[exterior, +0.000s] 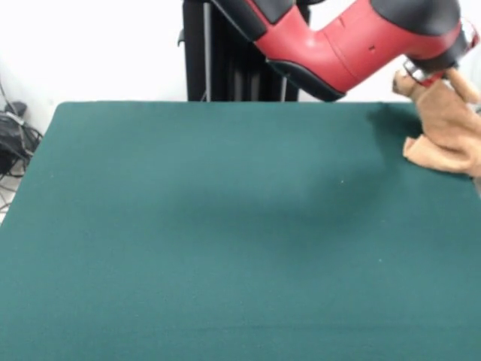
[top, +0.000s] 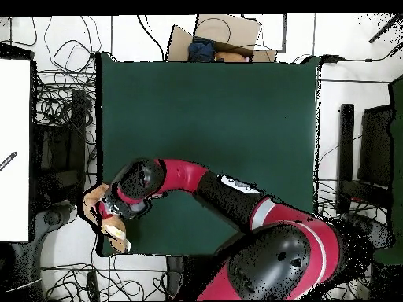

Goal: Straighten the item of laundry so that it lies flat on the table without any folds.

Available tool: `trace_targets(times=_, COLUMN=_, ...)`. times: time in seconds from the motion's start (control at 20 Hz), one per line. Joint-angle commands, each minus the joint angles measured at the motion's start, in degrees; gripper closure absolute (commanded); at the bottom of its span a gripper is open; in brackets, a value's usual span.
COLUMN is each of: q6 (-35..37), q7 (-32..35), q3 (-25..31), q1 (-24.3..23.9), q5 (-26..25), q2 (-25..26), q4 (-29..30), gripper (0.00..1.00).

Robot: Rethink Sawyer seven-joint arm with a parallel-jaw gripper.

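A bunched light orange-tan terry towel [exterior: 449, 120] hangs lifted at the corner edge of the wide, open dark green felt surface [exterior: 225, 226], apparently clamped in the red-and-black arm's fingers [exterior: 421, 75], its axis indistinct.

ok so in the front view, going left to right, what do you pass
Black cables on the floor → bare green table → black pedestal → red arm → bunched tan towel, hanging from the end effector at the table's right edge.
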Motion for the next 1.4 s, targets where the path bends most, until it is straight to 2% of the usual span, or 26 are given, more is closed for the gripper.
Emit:
trace_targets(times=0.05, q6=6.95, q7=-8.16, q3=-7.42, q1=-1.76, q5=-7.08, q2=2.54, q4=-11.74, gripper=1.00)
trace_targets(times=0.6, q6=9.30, q7=-9.04, q3=-7.54, q1=-2.58, q5=-12.28, q2=7.18, q4=-19.00, gripper=1.00)
trace_targets(times=1.4, q6=17.72, q7=-15.88, q3=-7.45, q1=-4.02, q5=-17.79, q2=13.59, q4=-30.35, gripper=1.00)
